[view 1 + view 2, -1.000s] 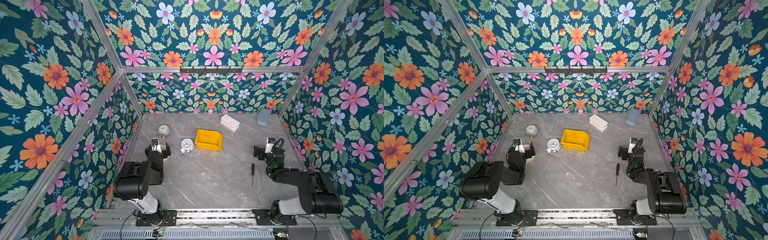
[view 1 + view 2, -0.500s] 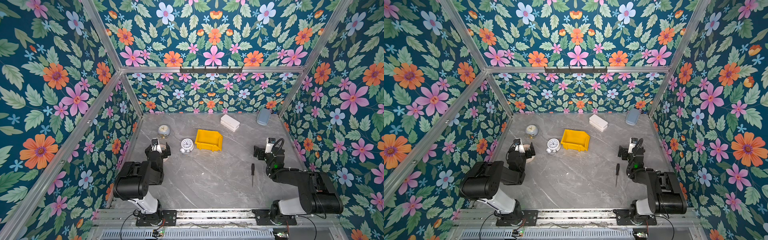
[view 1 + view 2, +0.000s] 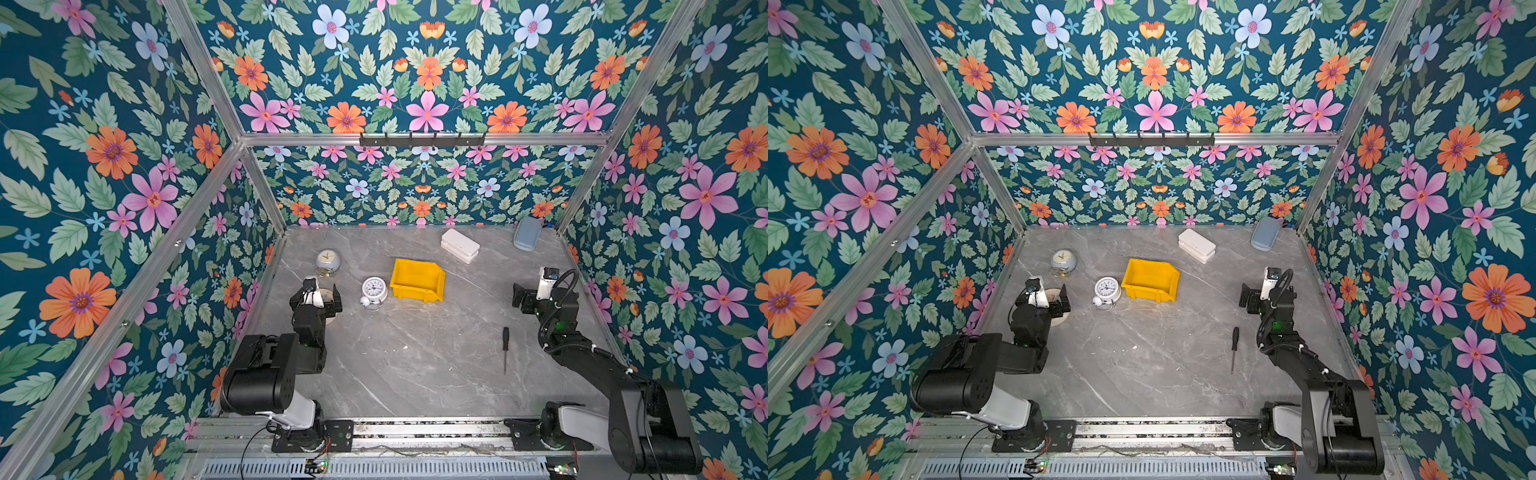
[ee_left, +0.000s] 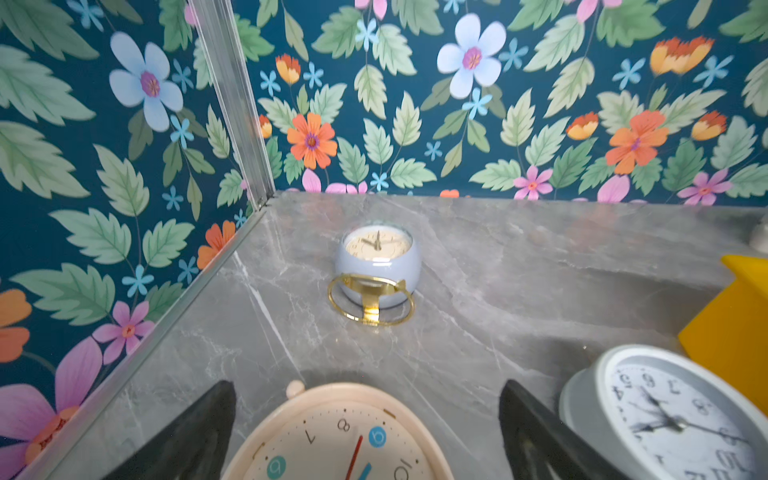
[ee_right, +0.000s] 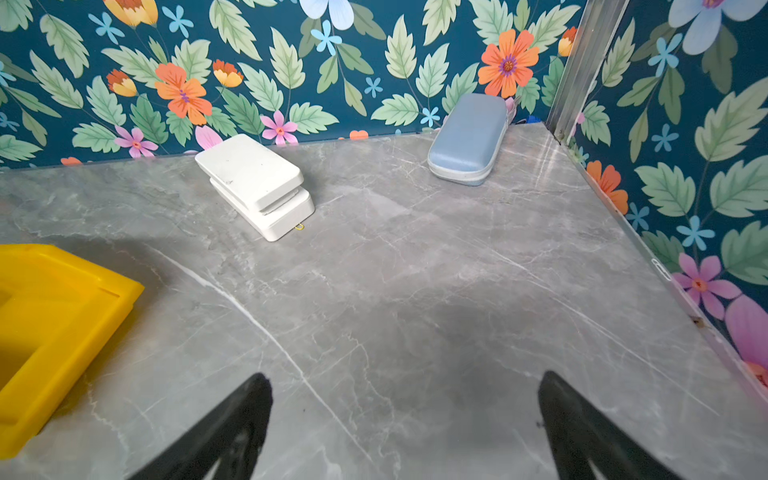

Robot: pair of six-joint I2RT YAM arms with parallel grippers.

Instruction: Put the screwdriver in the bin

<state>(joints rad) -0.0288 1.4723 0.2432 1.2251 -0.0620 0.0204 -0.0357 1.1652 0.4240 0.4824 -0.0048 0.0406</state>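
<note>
**A:** Which step are we on?

**B:** The first, I'd judge, as nothing has been picked up. The slim screwdriver with a black handle and thin silver shaft (image 3: 505,347) lies flat on the grey marbled table (image 3: 415,365). It is well apart from the small bright yellow plastic bin (image 3: 417,294), off to the bin's right and nearer the robot bases, with its handle end toward the bin.

**A:** And the grippers?

**B:** The right gripper (image 5: 403,386) hangs to the bin's right, black jaws wide apart and empty. The left gripper (image 4: 368,390) is on the bin's other side, jaws also apart, above a round cream clock (image 4: 340,436) (I can't tell whether it touches).

**A:** Next move?

**B:** The right arm should probably draw back, come down across the handle, close, then lift it over the bin's rim.

**A:** Do the views differ?

**B:** The right wrist view shows the bin's corner, a white lidded box (image 5: 253,183) and a blue-grey case (image 5: 467,137) beyond the bin, but no screwdriver. Only the top views show it
</note>
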